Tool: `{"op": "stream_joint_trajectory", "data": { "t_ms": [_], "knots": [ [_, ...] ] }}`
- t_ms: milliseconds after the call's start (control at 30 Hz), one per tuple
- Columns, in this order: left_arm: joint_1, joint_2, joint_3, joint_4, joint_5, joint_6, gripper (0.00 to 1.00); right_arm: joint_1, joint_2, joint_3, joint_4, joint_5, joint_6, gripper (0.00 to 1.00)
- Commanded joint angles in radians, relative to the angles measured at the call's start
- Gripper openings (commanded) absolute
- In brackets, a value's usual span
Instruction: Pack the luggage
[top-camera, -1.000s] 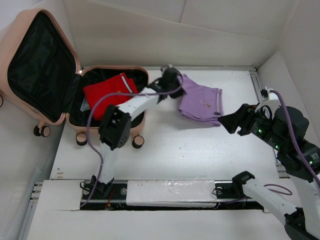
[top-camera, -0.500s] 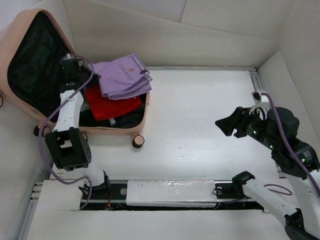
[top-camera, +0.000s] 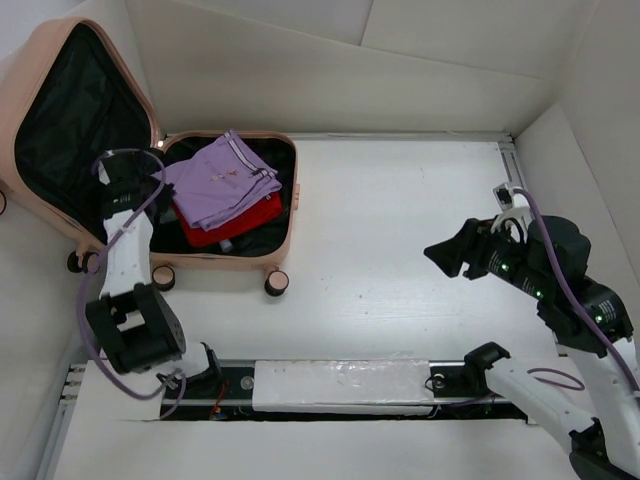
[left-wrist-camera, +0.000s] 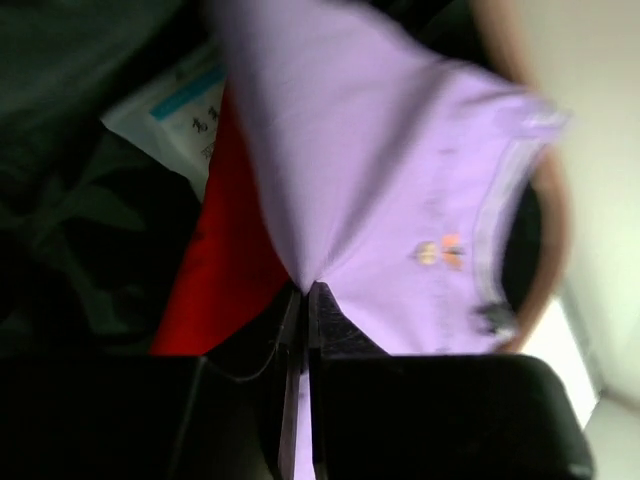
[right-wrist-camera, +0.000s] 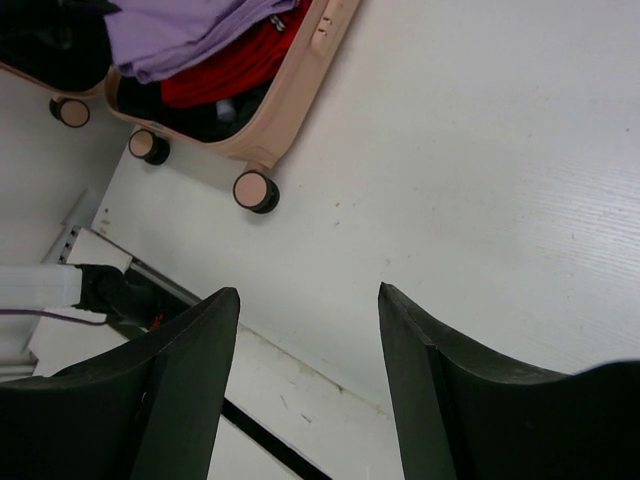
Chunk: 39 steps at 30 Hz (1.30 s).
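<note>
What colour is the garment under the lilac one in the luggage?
Red; the garment shows best in top external.

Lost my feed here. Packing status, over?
Left jaws shut on purple shirt, lying on red garment inside open luggage. Right jaws open, empty, above table. Nothing in the way.

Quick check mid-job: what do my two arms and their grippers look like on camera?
The left arm and right arm are white tubes with bulky black joints, each trailing a purple cable. The right one's black wrist shows small green lights. The left gripper and right gripper have plain black fingers.
</note>
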<state>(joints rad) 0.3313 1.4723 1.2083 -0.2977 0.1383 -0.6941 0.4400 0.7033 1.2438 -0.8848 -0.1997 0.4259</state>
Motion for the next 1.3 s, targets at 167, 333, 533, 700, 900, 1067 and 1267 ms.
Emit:
{"op": "stream_joint_trajectory", "data": {
  "t_ms": [167,333,533,700,900,1067,1267],
  "knots": [
    [0.022,-0.237,0.013,-0.139,-0.17,-0.091,0.35,0.011,-0.033,-0.047,0.075,-0.066,-0.025,0.68],
    [0.022,-0.274,-0.056,-0.152,-0.135,-0.123,0.69,0.031,-0.051,-0.082,0.064,-0.101,-0.052,0.69],
    [0.022,-0.317,-0.07,-0.237,-0.202,-0.145,0.63,0.069,-0.084,-0.118,0.046,-0.133,-0.084,0.69],
    [0.012,-0.538,0.012,-0.317,-0.405,-0.223,0.63,0.082,-0.132,-0.159,0.058,-0.191,-0.093,0.1],
    [0.012,-0.431,0.279,-0.699,-0.761,-0.242,0.64,0.091,-0.163,-0.222,0.098,-0.259,-0.124,0.12],
    [0.026,-0.403,0.427,-0.791,-0.936,-0.18,0.66,0.091,-0.163,-0.263,0.139,-0.313,-0.144,0.41],
    [0.138,-0.248,0.542,-0.83,-1.011,-0.065,0.67,0.128,-0.143,-0.264,0.139,-0.339,-0.182,0.72]
  ]
}}
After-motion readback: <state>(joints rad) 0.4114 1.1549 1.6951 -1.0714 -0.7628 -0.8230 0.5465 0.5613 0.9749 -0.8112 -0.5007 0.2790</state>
